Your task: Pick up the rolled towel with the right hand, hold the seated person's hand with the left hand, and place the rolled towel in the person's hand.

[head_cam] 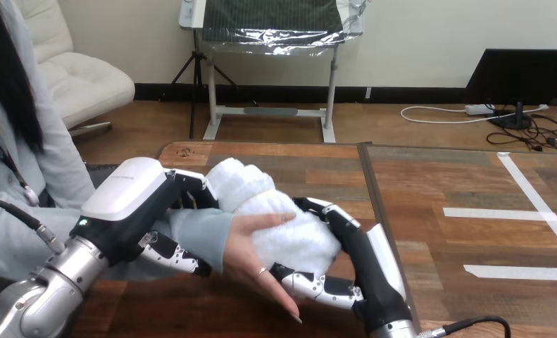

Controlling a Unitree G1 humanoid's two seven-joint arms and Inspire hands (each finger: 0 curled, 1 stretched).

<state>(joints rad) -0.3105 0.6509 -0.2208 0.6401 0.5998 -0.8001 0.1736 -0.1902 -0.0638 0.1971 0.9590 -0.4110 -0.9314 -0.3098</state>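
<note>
- The left robot hand [120,193], black with a white shell on its back, came in from the lower left on a silver forearm; its black-and-white jointed fingers [191,184] curled over the top of the person's wrist, and its thumb [173,255] curled in beneath, so that it was clamped round the wrist through the pale grey-blue sleeve [201,236].
- The right robot hand [367,267], of the same black and white make, rose from the bottom edge right of centre; its fingers [328,211] wrapped over the far right end of the white, fluffy rolled towel [296,243], and its thumb [317,285] reached in below, near the person's fingertips; it was closed on the towel.
- The rolled towel lay between the two robot hands, near the middle of the view, slanting from upper left to lower right; its upper left end stood just beside the left robot hand's fingers.
- The person's hand [243,250] reached in from the left, out of the sleeve, palm turned toward the towel; its thumb lay across the towel's upper side and its fingers stretched under the roll, so the towel rested against the palm, with both this hand and the right robot hand on it.
- All of this sat above the brown wooden counter [191,310]; a dark seam [374,204] ran down the counter just right of the towel, and strips of white tape [501,211] lay well apart on its right half.
</note>
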